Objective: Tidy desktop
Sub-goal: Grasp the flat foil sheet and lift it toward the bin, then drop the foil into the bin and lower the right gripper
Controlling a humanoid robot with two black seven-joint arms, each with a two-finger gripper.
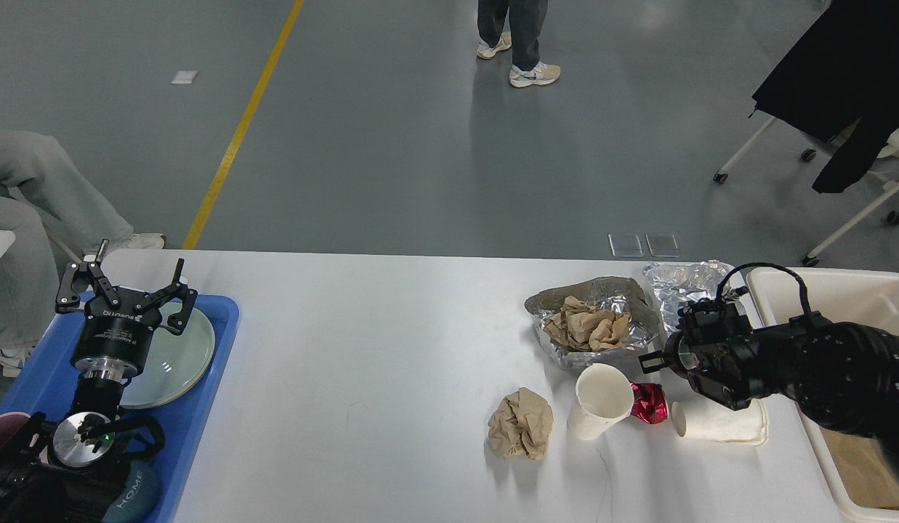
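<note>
The white bench (391,363) fills the lower middle of the frame, its litter gathered at the right: a crumpled foil tray (591,327) holding brown paper, a second piece of foil (685,280) behind it, a brown paper ball (522,423) toward the lower centre, a white paper cup (600,401) tipped on its side, a red wrapper (649,403) touching the cup, and a second white paper cup lying on its side just right of that. The right gripper (656,357) hangs over this cluster, just beside the foil tray's right edge and above the red wrapper; it is seen dark and end-on, so I cannot tell how far its fingers stand apart or whether they touch anything. Its arm comes in low from the right edge, passing over the cream bin (834,283). At the lower left, the left gripper (122,287) points upward with fingers spread wide, holding nothing, above a pale plate (176,356) in the blue tray (202,407), its arm rising from the bottom left corner.
</note>
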